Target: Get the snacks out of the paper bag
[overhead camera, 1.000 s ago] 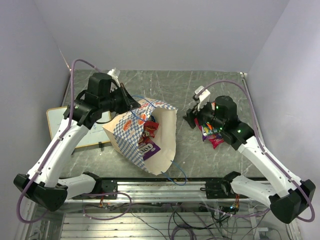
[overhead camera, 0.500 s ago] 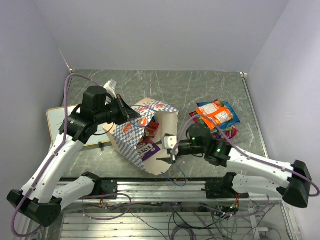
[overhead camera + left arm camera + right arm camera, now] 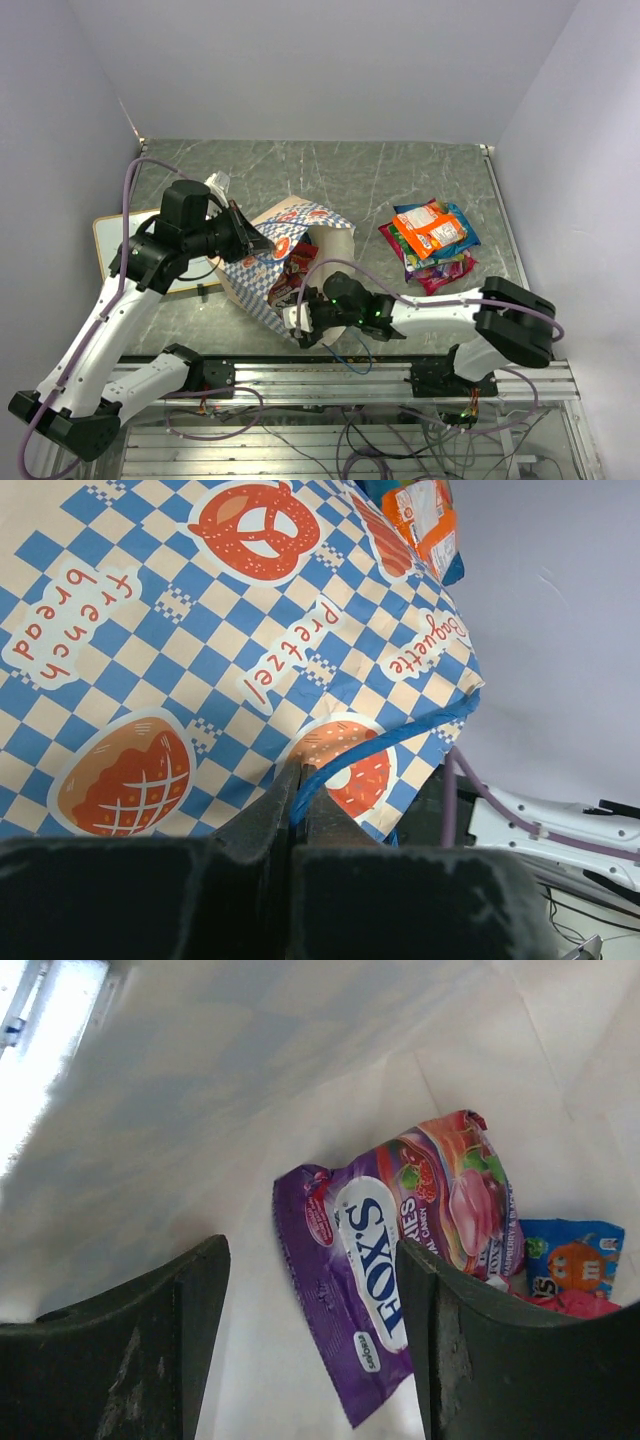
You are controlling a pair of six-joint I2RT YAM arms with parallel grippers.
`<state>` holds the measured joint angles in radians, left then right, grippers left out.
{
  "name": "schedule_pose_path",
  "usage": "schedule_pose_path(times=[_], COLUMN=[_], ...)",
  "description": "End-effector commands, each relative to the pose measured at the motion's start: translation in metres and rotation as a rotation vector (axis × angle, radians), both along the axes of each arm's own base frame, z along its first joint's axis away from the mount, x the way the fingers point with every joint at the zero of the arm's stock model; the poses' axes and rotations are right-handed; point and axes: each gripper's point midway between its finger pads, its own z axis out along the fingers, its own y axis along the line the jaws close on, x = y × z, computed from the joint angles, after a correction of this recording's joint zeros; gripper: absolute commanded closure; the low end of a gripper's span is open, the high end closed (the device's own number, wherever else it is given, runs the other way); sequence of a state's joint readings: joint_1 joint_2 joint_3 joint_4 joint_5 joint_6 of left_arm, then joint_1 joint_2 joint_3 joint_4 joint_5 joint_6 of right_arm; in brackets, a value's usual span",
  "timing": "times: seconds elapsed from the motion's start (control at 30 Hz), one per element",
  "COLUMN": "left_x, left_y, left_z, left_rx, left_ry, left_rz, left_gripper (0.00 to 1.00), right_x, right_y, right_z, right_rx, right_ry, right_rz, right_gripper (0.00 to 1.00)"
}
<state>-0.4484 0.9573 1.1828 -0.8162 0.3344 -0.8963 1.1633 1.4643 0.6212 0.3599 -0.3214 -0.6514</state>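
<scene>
Right now my left claw (image 3: 298,780) is pinched tight on the thin blue cord handle (image 3: 385,742) of the large cream paper bag with blue-and-white checkered sides (image 3: 250,268). The bag sits tipped on the grey marbled table (image 3: 400,180), mouth toward the arm bases. My right claw (image 3: 310,1260) is inside that mouth, jaws spread wide, gripping nothing. A glossy purple FOX'S snack packet (image 3: 365,1290) lies on the cream lining just ahead, with a small blue packet (image 3: 572,1253) beside it. A pile of orange, green and pink snack packets (image 3: 432,238) rests to the right, well apart from the bag.
</scene>
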Motion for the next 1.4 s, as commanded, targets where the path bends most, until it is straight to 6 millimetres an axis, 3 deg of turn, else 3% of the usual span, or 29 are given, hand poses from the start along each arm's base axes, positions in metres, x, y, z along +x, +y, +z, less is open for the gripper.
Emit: schedule_pose_path(times=[0.0,0.17,0.27,0.4,0.53,0.73,0.83,0.9,1.07,1.13,1.37], left_x=[-0.002,-0.002,-0.005,-0.011,-0.015,-0.02,-0.022,-0.02,-0.016,-0.014,-0.012], left_y=[-0.003,-0.003,0.002,0.008,0.014,0.014,0.012,0.01,0.004,0.004,0.002], left_z=[0.003,0.004,0.006,0.008,0.005,0.0,0.0,0.003,0.012,0.015,0.017], left_rx=[-0.028,-0.026,-0.013,-0.003,0.006,0.001,-0.015,-0.025,-0.047,-0.048,-0.047], left_ry=[0.001,0.005,0.007,0.004,0.017,0.025,0.02,0.004,-0.014,-0.027,-0.03], left_rz=[-0.01,-0.009,0.006,0.021,0.047,0.04,0.027,0.021,0.003,0.005,-0.006], left_gripper=[0.93,0.93,0.93,0.93,0.93,0.93,0.93,0.93,0.93,0.93,0.93], right_x=[0.009,0.045,0.063,0.092,0.101,0.103,0.089,0.078,0.057,0.055,0.07], right_y=[0.018,0.021,0.015,0.0,-0.007,-0.018,-0.015,-0.009,0.023,0.033,0.066], right_z=[-0.003,-0.018,-0.019,-0.014,-0.001,0.012,0.017,0.017,0.024,0.027,0.008], right_rx=[0.074,0.046,0.034,0.066,0.136,0.146,0.167,0.18,0.273,0.32,0.318], right_ry=[-0.042,-0.076,-0.097,-0.089,-0.065,-0.096,-0.104,-0.068,0.099,0.14,0.194], right_rz=[-0.024,-0.215,-0.32,-0.521,-0.585,-0.563,-0.451,-0.393,-0.293,-0.29,-0.315], right_gripper=[0.33,0.35,0.45,0.7,0.83,0.89,0.82,0.67,0.46,0.41,0.24])
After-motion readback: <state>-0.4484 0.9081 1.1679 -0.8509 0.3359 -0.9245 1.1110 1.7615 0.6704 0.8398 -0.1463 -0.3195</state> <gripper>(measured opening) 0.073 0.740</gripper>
